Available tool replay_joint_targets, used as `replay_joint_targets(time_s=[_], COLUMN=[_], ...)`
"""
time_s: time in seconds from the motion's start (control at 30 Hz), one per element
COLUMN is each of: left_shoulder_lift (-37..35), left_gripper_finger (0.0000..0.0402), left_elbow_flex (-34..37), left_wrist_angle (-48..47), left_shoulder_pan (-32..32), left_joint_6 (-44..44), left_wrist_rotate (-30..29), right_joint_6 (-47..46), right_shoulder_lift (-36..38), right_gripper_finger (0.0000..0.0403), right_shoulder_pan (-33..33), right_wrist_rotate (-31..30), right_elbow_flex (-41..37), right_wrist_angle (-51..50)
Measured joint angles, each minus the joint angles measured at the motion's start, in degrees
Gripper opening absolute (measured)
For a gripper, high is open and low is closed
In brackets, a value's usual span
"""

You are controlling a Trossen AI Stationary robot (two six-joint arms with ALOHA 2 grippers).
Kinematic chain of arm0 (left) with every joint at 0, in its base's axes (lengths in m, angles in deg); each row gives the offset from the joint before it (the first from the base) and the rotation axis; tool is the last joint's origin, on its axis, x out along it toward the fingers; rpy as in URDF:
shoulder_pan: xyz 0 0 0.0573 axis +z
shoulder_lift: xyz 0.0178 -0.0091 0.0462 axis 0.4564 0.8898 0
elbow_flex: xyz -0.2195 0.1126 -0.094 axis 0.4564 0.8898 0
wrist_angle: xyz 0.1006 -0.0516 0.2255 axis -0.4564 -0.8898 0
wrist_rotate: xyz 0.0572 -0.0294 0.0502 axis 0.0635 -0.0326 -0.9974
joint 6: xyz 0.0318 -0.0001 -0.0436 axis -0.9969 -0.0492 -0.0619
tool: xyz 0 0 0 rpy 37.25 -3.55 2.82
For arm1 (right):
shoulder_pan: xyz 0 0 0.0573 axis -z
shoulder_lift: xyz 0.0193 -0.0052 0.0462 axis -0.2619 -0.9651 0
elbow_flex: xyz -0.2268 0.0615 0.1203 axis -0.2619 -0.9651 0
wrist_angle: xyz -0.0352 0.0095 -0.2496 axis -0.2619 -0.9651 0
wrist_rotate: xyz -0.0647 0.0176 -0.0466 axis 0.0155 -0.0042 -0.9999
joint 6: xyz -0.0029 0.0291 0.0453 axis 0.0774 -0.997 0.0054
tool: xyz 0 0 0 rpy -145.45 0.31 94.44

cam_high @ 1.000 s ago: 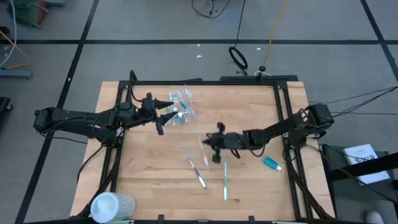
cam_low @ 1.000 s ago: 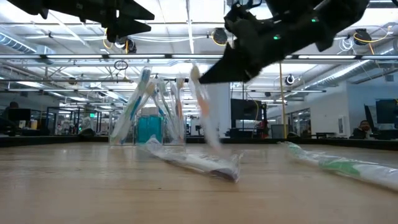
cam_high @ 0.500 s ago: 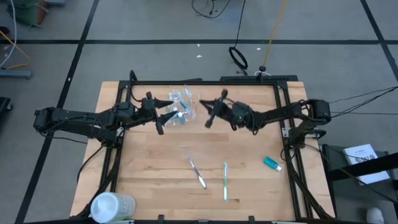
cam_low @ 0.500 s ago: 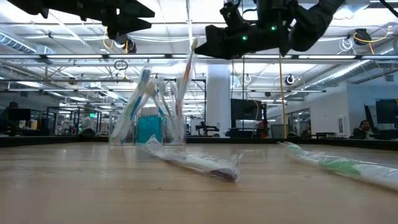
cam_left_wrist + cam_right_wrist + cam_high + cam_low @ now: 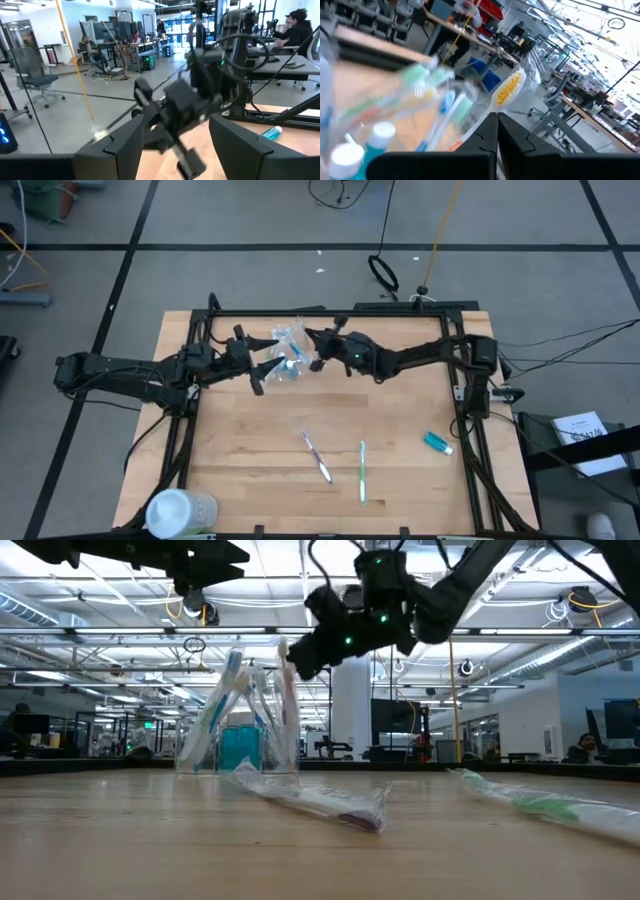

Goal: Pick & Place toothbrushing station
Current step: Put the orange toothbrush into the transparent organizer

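Spanning most of the high view, wooden table (image 5: 250,480) holds everything. White container (image 5: 180,511) sits at the 7 o'clock corner. Left arm reaches in from 9 o'clock; left gripper (image 5: 268,364) hangs at the cup's 9 o'clock side, fingers spread apart, nothing between them. Right arm stretches in from 3 o'clock; right gripper (image 5: 313,337) is up over the cup's 3 o'clock rim, fingers pressed together on a wrapped toothbrush (image 5: 506,91) with orange bristles. Clear cup (image 5: 290,357) stands upright at about 11 o'clock from table centre, packed with leaning toothbrushes and teal tubes (image 5: 240,748). Two wrapped toothbrushes lie flat toward 6 o'clock: white toothbrush (image 5: 317,456), and green toothbrush (image 5: 361,471) just beside it. Teal tube (image 5: 437,443) lies alone near the 4 o'clock edge.
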Motion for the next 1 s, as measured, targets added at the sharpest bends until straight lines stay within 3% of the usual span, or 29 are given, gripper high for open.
replay_joint_targets(time_s=[0.17,0.43,0.63,1.0], left_shoulder_lift=[0.0,0.0,0.0,0.0], left_gripper_finger=[0.023,0.023,0.023,0.023], left_elbow_flex=[-0.02,-0.01,-0.02,0.0], left_wrist_angle=[-0.11,0.04,0.04,-0.04], left_shoulder_pan=[0.02,0.11,0.84,1.79], left_joint_6=[-0.88,-2.38,-3.86,-3.69], left_wrist_rotate=[0.02,0.02,-0.09,-0.2], right_joint_6=[1.78,7.21,5.41,-0.38], right_shoulder_lift=[-3.17,-2.41,-2.1,-2.19], right_gripper_finger=[0.0,0.0,0.0,0.0], right_shoulder_pan=[0.04,-0.05,0.38,1.88], right_wrist_rotate=[0.06,-1.35,3.33,4.81], right_elbow_flex=[0.44,1.68,3.91,3.87], right_wrist_angle=[-0.7,5.24,5.62,-7.81])
